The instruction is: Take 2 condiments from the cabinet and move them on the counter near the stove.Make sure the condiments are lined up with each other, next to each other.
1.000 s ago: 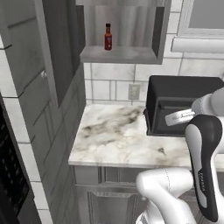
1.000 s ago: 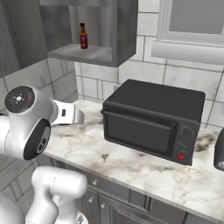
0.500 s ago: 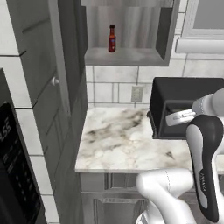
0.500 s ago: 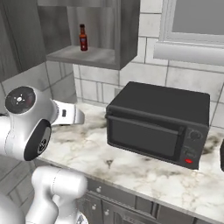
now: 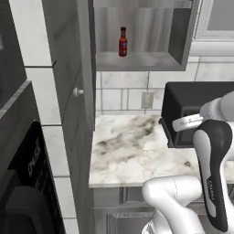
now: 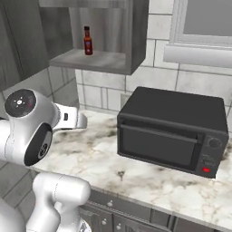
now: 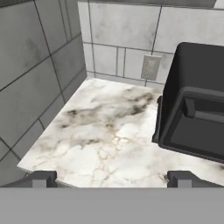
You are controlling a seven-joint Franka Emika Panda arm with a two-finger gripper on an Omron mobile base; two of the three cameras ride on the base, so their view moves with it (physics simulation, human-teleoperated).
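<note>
Presently: one red bottle (image 5: 123, 41) upright on the open cabinet (image 5: 137, 60) shelf, awaiting collection; gripper (image 7: 111, 178) empty, fingers spread wide, aimed low over bare counter (image 7: 100, 144) beside the toaster oven (image 6: 174, 129), likely readied for reaching up.

Bare counter (image 5: 132, 151) left of toaster oven (image 6: 174, 129); open cabinet (image 5: 137, 61) shelf above
</note>
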